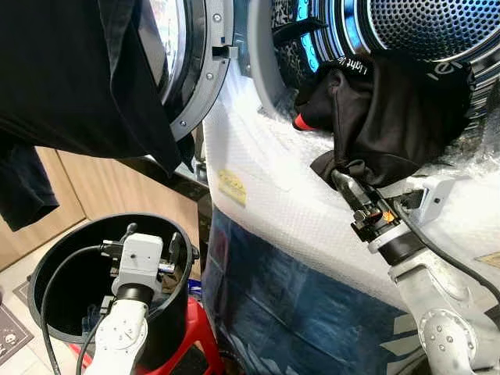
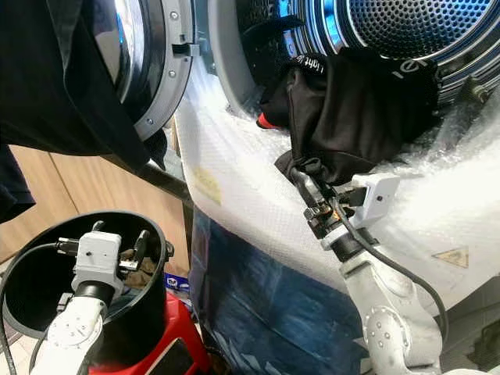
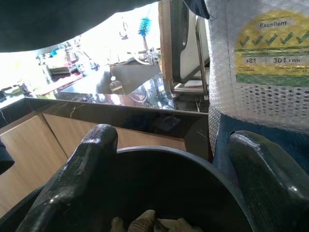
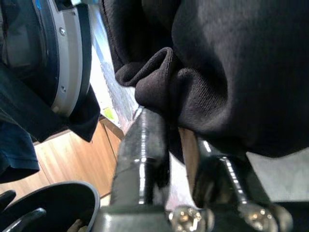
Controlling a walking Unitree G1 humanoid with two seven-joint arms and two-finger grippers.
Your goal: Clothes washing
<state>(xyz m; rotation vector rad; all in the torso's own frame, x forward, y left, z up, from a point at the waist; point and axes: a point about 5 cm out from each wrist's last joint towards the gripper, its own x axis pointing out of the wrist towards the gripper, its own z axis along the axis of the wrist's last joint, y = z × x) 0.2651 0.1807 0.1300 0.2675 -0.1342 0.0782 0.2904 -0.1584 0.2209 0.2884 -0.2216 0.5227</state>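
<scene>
A black garment [image 1: 391, 117] hangs out of the washer drum [image 1: 422, 23] over its lower rim. My right gripper [image 1: 344, 181] reaches up from below and is shut on the garment's bunched lower hem [image 4: 159, 82]. My left gripper [image 1: 151, 237] is open with nothing between its fingers. It hovers over the mouth of a black bucket [image 1: 47, 258] at the lower left. A bit of pale cloth [image 3: 145, 223] lies deep inside the bucket.
The round washer door [image 1: 195, 70] stands open to the left, with another dark garment [image 1: 70, 78] draped over it. Bubble wrap [image 1: 273, 180] covers the washer front. The bucket sits on a red stool [image 1: 199, 336]. Wooden cabinets [image 1: 101, 180] stand behind.
</scene>
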